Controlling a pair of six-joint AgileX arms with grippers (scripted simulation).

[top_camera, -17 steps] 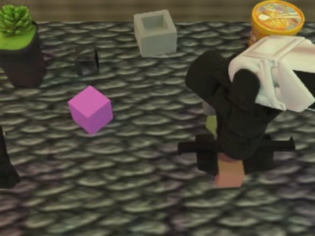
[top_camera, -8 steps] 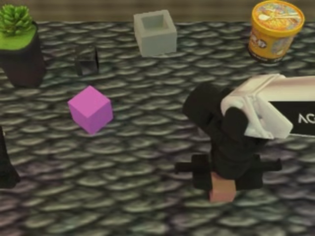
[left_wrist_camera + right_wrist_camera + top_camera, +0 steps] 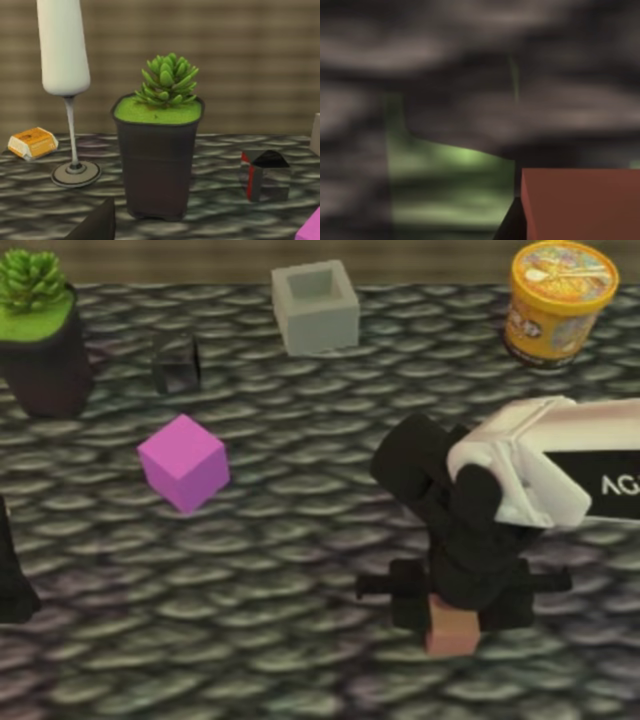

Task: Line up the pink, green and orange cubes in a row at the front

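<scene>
The pink cube (image 3: 183, 462) rests on the table at the left middle, and its corner shows in the left wrist view (image 3: 311, 231). My right gripper (image 3: 455, 608) is at the front right, shut on the orange cube (image 3: 452, 632), whose face fills a corner of the right wrist view (image 3: 580, 205). The green cube (image 3: 450, 190) shows as a blurred green face beside the orange one. In the top view it is hidden under my right arm. My left gripper (image 3: 10, 585) is parked at the table's left edge, one dark finger (image 3: 95, 225) showing wide of centre.
A hollow pale grey box (image 3: 315, 308) and a small dark cube (image 3: 177, 367) stand at the back. A potted succulent (image 3: 35, 330) is back left and a yellow tub (image 3: 558, 300) back right. A tall glass (image 3: 65, 75) and a small orange box (image 3: 32, 142) stand left of the pot.
My right arm carried the orange cube toward the front and slightly left, covering the green sliver seen earlier. It has barely moved in the last half second. The pink cube stayed put.
</scene>
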